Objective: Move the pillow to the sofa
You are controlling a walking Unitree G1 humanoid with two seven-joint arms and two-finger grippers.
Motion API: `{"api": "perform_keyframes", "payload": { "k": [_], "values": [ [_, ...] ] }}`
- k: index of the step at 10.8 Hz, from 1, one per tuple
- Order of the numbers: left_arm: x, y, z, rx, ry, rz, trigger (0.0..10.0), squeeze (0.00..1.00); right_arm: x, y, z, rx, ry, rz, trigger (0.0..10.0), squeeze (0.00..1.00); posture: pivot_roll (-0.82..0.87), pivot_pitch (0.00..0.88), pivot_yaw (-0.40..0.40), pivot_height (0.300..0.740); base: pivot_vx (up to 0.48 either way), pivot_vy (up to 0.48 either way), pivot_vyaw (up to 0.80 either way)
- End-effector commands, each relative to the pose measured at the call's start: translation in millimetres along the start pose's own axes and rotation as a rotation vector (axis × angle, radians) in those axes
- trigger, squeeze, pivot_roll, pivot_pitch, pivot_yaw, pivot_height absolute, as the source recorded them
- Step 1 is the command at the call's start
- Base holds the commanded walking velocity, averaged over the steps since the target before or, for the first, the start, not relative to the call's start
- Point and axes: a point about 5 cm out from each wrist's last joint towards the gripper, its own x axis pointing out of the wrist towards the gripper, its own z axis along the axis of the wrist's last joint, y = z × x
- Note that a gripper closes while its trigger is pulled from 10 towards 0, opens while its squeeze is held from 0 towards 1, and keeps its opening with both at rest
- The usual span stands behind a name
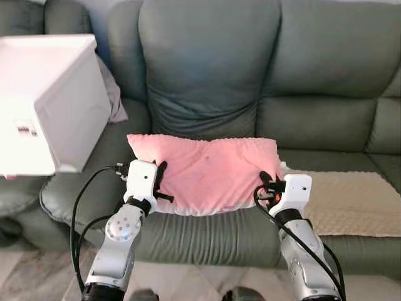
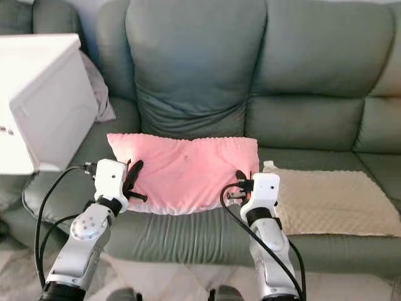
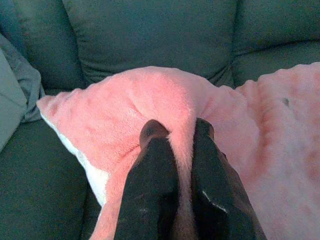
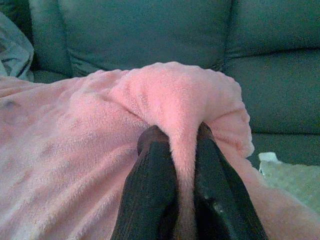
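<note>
Left eye view: a pink pillow (image 1: 210,172) is held up in the air in front of the middle seat of a grey-green sofa (image 1: 207,69). The left gripper (image 1: 161,182) holds the pillow's end at 9 o'clock, and the right gripper (image 1: 265,186) holds the end at 3 o'clock; both silver arms rise from the lower edge of the picture with black cables looping beside them. In the left wrist view the jaws are clamped on a pinched ridge of pink plush, one black finger (image 3: 152,185) on each side of the fold, with a strip of the pillow's white underside showing at its edge. The right wrist view shows the same kind of grip (a raised fold of plush squeezed between the two fingers (image 4: 150,190)), near the pillow's rounded corner. A beige mat (image 1: 351,200) with a dotted texture lies on the seat at 3 o'clock of the pillow, just beside it. A white box (image 1: 47,100) stands at 10 o'clock, over the sofa's left end, and a piece of grey cloth (image 1: 114,94) lies crumpled between the box and the back cushion. Pale tiled floor (image 1: 37,276) shows at the lower left, in front of the sofa.
</note>
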Motion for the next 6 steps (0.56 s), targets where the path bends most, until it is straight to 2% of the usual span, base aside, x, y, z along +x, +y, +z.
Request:
{"api": "perform_keyframes", "payload": {
  "k": [1, 6],
  "values": [
    [1.4, -1.0, 3.7, 0.004, -0.008, -0.014, 10.0, 0.0, 2.9, 2.0, 5.8, 0.004, -0.026, 0.011, 10.0, 0.0, 0.03, 0.0, -0.002, 0.656, 0.0, 0.0, 0.0],
    [3.0, -5.1, 8.2, 0.003, -0.029, -0.033, 10.0, 0.0, 5.3, 2.6, 9.2, 0.012, -0.04, 0.011, 10.0, 0.0, 0.03, 0.0, -0.001, 0.652, 0.0, 0.0, 0.0]
  ]
}}
